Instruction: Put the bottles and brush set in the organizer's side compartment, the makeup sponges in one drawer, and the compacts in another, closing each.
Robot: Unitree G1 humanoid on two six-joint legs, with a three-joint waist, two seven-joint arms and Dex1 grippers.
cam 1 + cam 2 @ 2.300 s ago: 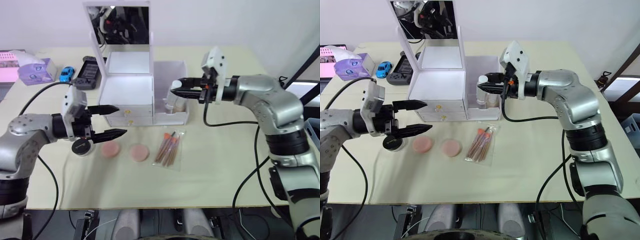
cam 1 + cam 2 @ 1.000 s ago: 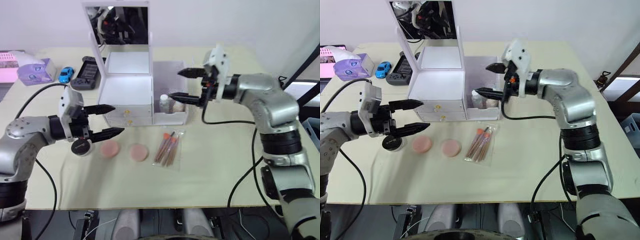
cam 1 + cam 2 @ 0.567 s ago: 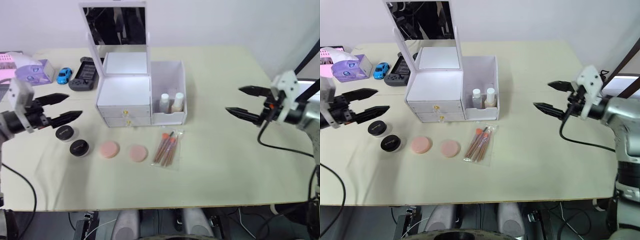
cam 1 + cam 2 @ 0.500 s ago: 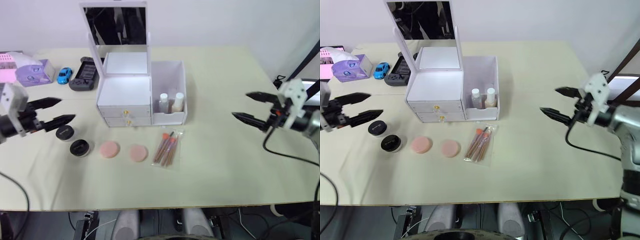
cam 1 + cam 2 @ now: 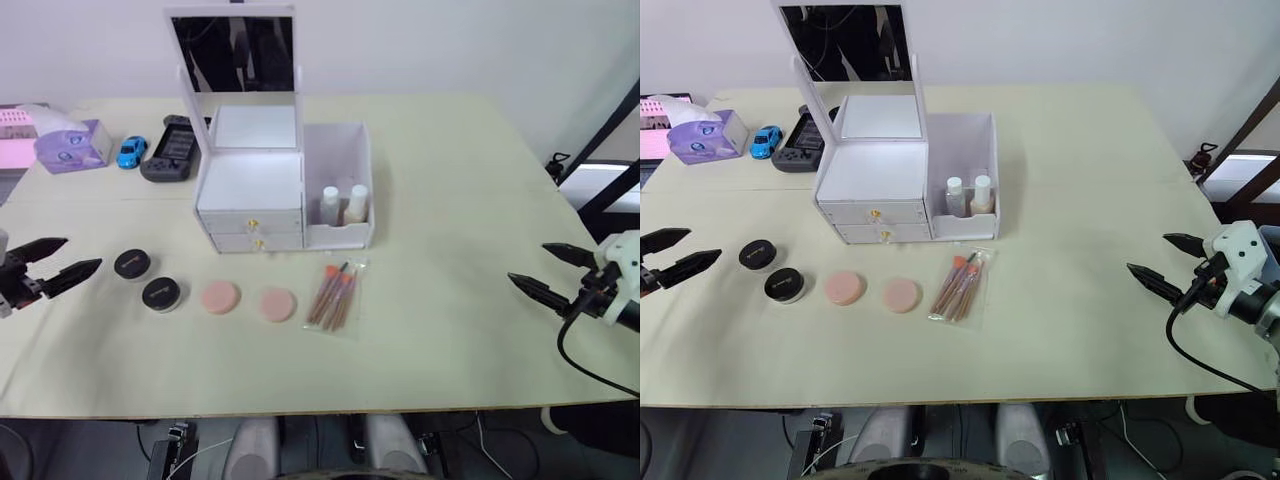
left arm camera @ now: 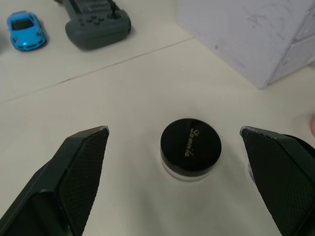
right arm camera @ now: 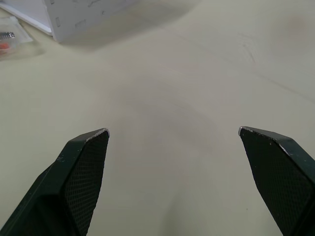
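The brush set (image 5: 335, 296), its long axis running 1 to 7 o'clock, lies at 9 o'clock from the right claw (image 5: 548, 270) (the nearer one, gaping and empty).

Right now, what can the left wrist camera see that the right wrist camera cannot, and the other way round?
Left wrist view alone: a round black compact with gold lettering, a small blue toy car and a dark grey game controller. Right wrist view alone: the corner of the clear plastic pouch of pink-orange brushes. Both share the pale yellow-beige table, a part of the white plastic organizer, and an open gripper of two black fingers: the left gripper and the right gripper.
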